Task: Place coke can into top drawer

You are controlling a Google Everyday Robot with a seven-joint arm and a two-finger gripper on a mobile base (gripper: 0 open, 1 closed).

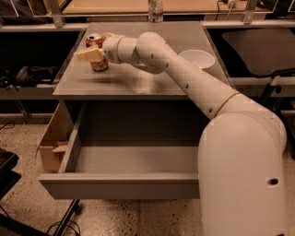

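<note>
1. Grip first: the gripper [94,46] is over the left side of the cabinet top [138,83], with its fingers set either side of the coke can [99,64]. The near tan finger [88,55] lies across the can's front, and they look to be closing on it.
2. The can stands upright just inside the left edge, seemingly resting on the surface, so the step in hand is judged to be securing and lifting it.
3. Squeeze gently and evenly around the can's middle, since thin aluminium dents and a high grip would tip it.
4. Lift straight up until the base is free before moving sideways, or the can will drag along the top.
5. Carry it forward past the front edge, then lower it into the top drawer [120,186], which is pulled out wide below.
6. Aim for the middle of the drawer floor, away from its walls.
7. The white bowl [197,58] by the right edge and the plastic bottle [156,11] at the back edge are well apart from this path.
</note>
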